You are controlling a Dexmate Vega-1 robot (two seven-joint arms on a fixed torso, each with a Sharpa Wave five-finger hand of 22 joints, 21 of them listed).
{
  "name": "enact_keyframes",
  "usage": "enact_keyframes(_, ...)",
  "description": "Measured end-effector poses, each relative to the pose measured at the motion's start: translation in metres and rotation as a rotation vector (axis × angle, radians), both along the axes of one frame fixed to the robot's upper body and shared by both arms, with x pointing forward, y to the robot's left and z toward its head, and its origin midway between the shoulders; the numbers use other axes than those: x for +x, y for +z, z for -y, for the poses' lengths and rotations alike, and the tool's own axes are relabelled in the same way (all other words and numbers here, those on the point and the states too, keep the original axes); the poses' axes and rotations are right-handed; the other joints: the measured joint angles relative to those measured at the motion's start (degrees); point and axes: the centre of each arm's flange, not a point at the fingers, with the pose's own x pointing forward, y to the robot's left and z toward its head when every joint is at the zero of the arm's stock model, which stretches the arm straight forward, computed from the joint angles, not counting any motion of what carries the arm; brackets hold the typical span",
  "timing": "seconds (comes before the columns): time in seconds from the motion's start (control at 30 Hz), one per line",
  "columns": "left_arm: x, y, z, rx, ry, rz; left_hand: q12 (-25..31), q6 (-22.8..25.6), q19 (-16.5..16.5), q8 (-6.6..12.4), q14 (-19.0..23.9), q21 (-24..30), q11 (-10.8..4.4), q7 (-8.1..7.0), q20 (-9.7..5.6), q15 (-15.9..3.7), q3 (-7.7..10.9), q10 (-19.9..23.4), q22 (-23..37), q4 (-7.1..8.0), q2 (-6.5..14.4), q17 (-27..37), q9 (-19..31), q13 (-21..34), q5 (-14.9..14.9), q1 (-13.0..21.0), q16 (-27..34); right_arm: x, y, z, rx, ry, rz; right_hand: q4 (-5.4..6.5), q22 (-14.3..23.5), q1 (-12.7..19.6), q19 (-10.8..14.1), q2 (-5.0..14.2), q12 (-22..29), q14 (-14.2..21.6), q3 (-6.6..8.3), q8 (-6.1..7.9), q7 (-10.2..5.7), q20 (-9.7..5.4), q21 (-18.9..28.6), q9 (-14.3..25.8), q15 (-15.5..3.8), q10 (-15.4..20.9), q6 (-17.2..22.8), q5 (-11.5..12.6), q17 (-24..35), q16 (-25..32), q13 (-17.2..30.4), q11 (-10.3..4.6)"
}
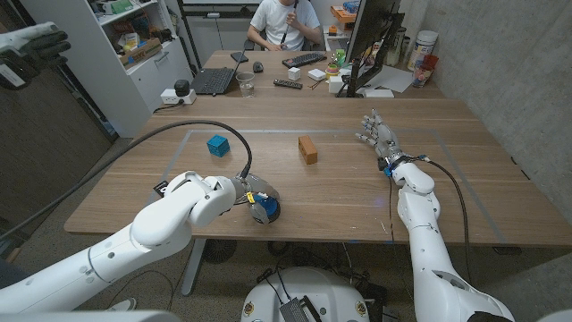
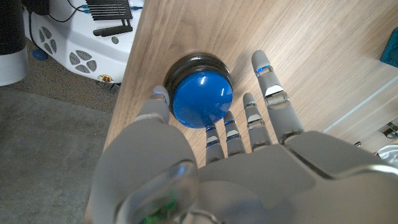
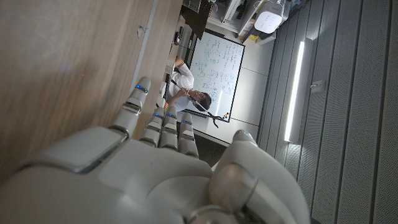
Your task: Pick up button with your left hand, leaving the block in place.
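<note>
Button (image 1: 265,210) sat lower centre of head view, near table's (image 1: 357,192) front edge. Your left hand (image 1: 253,201) was over it, fingers (image 2: 273,99) spread, thumb touching dome's rim, nothing gripped. Advice: close thumb and fingers around black base, lift straight. Right hand (image 1: 378,134) stood apart, empty. Brown block (image 1: 307,149) well clear at centre.

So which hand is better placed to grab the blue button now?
Left. The left hand is already at the button near the table's front edge, fingers around it; the right hand stands far across the table.
</note>
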Motion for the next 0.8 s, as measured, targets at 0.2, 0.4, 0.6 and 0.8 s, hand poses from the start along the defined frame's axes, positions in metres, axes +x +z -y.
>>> enact_keyframes(0.2,-0.0031,0.0009,0.0070,-0.011,-0.020,0.007,0.0,0.0,-0.2,0.22,0.0,-0.2,-0.21,0.00,0.19,0.00,0.24,0.2,0.0,0.23,-0.2,0.0,0.0,0.0,0.0,0.2,0.0,-0.0022,0.0016,0.0020,0.009,0.010,0.031,0.00,0.0,-0.5,0.0,0.45,0.0,0.1,0.00,0.00,0.00,0.00,0.0,0.0,-0.13,0.0,0.0,0.0,0.0,0.0,0.0,-0.02)
enact_keyframes(0.4,-0.0039,-0.0007,0.0089,-0.023,-0.030,0.006,0.0,0.1,-0.5,0.45,0.0,-0.2,-0.21,0.02,-0.10,0.00,0.24,0.2,0.0,0.24,-0.2,0.0,0.0,0.0,0.0,0.2,0.0,-0.0029,0.0011,0.0038,0.013,0.012,0.038,0.00,0.0,-0.5,0.0,0.45,0.0,0.3,0.00,0.00,-0.31,0.00,0.0,0.0,-0.31,0.3,0.3,0.0,0.0,0.0,0.0,-0.30)
enact_keyframes(0.6,-0.0037,-0.0017,0.0084,-0.030,-0.027,0.009,0.0,0.4,-0.5,0.45,-0.2,-0.2,-0.21,0.00,-0.10,-0.21,0.24,0.2,0.0,0.24,0.0,0.0,0.0,0.0,0.0,0.4,0.0,-0.0028,-0.0003,0.0049,0.016,0.012,0.038,0.00,0.0,-0.5,0.0,0.45,0.0,0.3,0.00,0.00,-0.31,-0.01,0.0,0.0,-0.31,0.3,0.3,0.0,0.0,0.0,0.0,-0.30)
enact_keyframes(0.8,-0.0023,-0.0040,0.0062,-0.026,-0.014,0.017,0.0,0.4,-0.5,0.45,-0.2,-0.2,-0.20,0.00,-0.10,-0.21,0.23,0.2,0.0,0.24,0.0,0.0,0.0,0.0,0.0,0.9,0.3,-0.0025,-0.0020,0.0062,0.022,0.012,0.038,0.00,0.0,-0.5,0.0,0.45,0.0,0.3,0.00,0.00,-0.31,-0.01,0.0,0.0,-0.30,0.3,0.3,0.0,0.0,0.0,0.0,-0.30)
